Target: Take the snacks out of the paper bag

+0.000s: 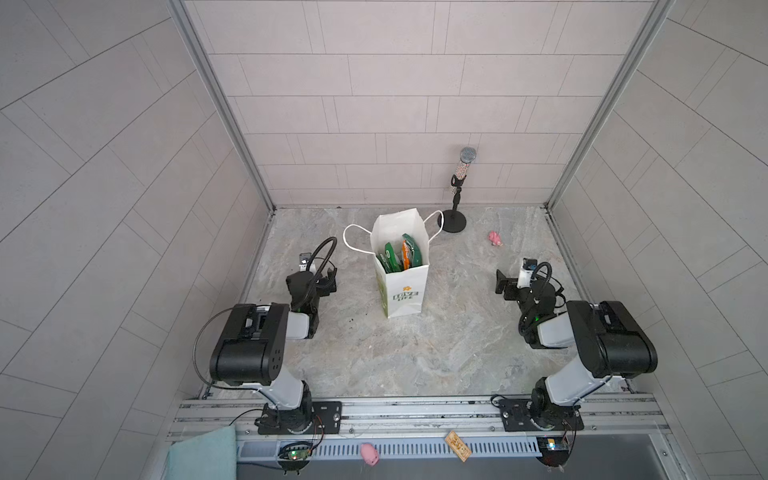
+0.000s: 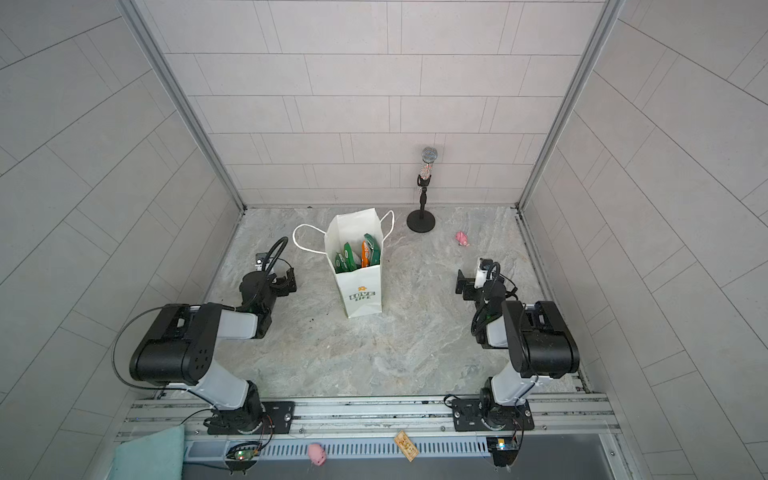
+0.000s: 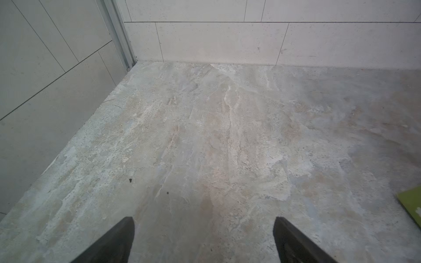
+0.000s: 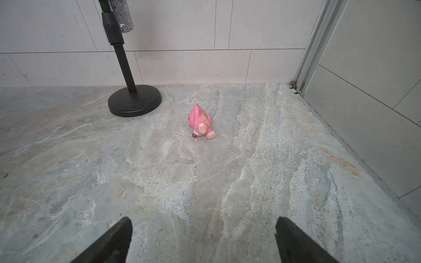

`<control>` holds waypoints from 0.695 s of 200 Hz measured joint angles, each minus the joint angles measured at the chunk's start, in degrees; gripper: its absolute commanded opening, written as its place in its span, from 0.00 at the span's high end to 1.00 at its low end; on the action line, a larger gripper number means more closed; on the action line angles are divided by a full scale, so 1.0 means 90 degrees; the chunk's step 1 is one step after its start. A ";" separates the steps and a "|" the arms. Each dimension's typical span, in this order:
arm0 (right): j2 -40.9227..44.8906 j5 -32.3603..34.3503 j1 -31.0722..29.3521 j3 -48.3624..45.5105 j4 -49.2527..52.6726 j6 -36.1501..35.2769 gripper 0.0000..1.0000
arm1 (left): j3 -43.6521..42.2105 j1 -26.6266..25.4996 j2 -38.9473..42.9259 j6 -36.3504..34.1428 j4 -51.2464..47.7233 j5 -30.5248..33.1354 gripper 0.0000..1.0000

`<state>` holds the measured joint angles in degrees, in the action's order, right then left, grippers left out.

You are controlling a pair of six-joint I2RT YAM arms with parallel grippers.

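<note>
While the snacks [image 1: 401,255] sit inside the upright paper bag [image 1: 405,286], left fingers [image 3: 114,241] spread wide, right fingers [image 4: 111,241] spread wide.

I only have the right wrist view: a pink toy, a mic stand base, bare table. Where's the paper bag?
Observer: The paper bag stands upright mid-table, to the left of your right gripper in both top views.
Operator: Are the snacks inside?
Observer: Yes. The snacks stand on edge in its open mouth, green packets and one orange; none lie on the table.
Operator: And the left gripper?
Observer: The left gripper sits on the bag's other side, apart from it, fingers open and holding nothing.
</note>
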<state>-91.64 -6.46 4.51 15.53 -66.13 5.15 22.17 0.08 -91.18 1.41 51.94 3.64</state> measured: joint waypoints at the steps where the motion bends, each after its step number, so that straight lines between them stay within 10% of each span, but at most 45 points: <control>1: 0.0000 0.0000 0.0000 0.0000 0.0000 0.0000 0.01 | 0.0000 0.0000 0.0000 -0.0002 0.0000 0.0000 0.00; 139: 0.0000 0.0002 -0.0032 0.0107 0.0141 -0.0024 0.01 | 0.0000 0.0000 0.0000 0.0000 -0.0002 0.0000 0.00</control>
<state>-91.64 -6.44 4.23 16.49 -64.86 4.93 22.17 0.08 -91.18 1.41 51.92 3.64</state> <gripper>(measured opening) 0.993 0.999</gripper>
